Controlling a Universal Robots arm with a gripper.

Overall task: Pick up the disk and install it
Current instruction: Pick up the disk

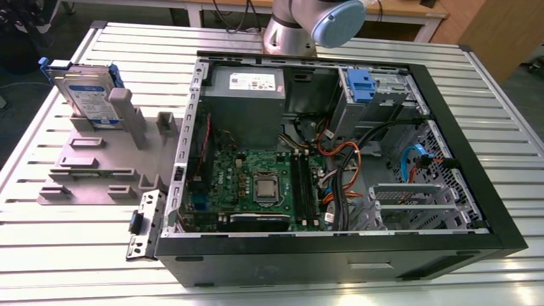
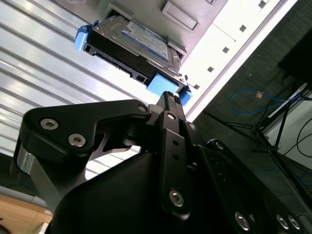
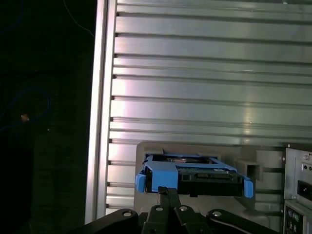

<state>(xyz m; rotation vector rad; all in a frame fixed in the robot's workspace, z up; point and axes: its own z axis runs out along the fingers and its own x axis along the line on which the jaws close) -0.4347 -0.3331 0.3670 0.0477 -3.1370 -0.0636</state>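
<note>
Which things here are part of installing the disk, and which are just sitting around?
Part of the job: disk, gripper, open computer case.
Just there: power supply, motherboard, lone blue bracket, grey stand.

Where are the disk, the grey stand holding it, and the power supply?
disk [image 1: 88,95]: exterior view, on its labelled face.
grey stand [image 1: 119,159]: exterior view, on its flat base.
power supply [image 1: 246,118]: exterior view, on its grey face.
</note>
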